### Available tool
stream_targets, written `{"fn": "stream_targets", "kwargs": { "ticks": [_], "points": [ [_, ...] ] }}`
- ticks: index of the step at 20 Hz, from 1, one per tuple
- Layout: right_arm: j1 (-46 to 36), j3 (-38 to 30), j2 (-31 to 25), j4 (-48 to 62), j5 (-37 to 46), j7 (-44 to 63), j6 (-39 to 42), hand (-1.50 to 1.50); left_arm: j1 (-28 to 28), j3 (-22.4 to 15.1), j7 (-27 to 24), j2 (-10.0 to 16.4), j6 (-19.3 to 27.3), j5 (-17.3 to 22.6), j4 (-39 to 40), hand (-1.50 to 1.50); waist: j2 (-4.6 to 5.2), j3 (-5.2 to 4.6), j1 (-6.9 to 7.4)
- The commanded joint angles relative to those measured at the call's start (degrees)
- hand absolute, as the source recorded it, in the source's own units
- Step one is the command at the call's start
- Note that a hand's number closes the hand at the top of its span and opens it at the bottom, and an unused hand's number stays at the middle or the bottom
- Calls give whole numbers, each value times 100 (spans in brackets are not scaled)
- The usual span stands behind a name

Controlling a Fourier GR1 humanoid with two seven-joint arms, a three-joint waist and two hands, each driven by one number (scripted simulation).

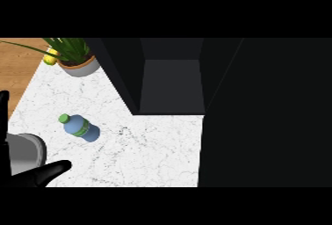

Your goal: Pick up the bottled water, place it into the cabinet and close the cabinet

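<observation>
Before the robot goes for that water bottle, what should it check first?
1. Is the bottled water lying free on the counter? Ok.
2. Does the bottle stand upright? Cannot tell from this steep view.
3. Is the cabinet open, ready to take it? Ok.
4. Is the left hand empty, with its fingers open? Ok.
5. Is the right hand in view? Not ok, it does not show.
6. Is the potted plant well apart from the bottle? Ok.
</observation>
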Motion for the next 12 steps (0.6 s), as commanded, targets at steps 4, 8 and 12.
{"fn": "stream_targets", "kwargs": {
  "ticks": [4, 8, 12],
  "points": [
    [-28, 321, 72, -528, 93, 593, -102, -150, 87, -794, 1001, -61, 744, -842, -916, -150, 12, 3, 14],
    [321, 547, 109, -870, 188, 682, -155, -150, 106, -771, 1338, -62, 762, -969, -1124, -150, 11, 3, 1],
    [465, 525, -21, -1418, 92, 1066, -236, -150, -287, -689, 2022, 135, 907, -1253, -1222, -150, 5, 7, -33]
  ]
}}
